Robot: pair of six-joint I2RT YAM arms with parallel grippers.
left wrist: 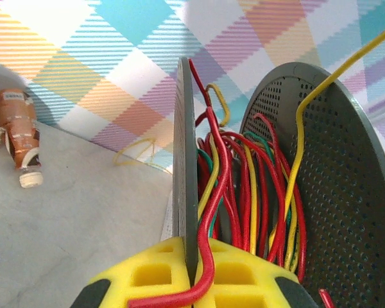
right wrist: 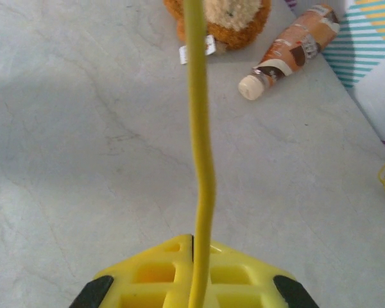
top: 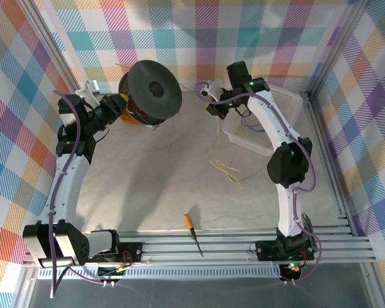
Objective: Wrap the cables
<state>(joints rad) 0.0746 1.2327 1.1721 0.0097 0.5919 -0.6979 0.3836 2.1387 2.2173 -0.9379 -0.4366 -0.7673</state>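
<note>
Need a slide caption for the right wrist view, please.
Right gripper shut on a yellow cable over the grey table; plush toy and brown bottle lie beyond.

No legible text. Brown label on bottle [right wrist: 294,50] too blurred to read; white tag [right wrist: 197,50] on plush toy [right wrist: 228,16] unreadable.

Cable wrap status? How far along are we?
Done: red, yellow and green wire turns already sit between the flanges of the spool. In hand: the left gripper is clamped on a spool flange, and the right gripper pinches a yellow cable. Left: loose yellow loops lie unwound on the table.
</note>
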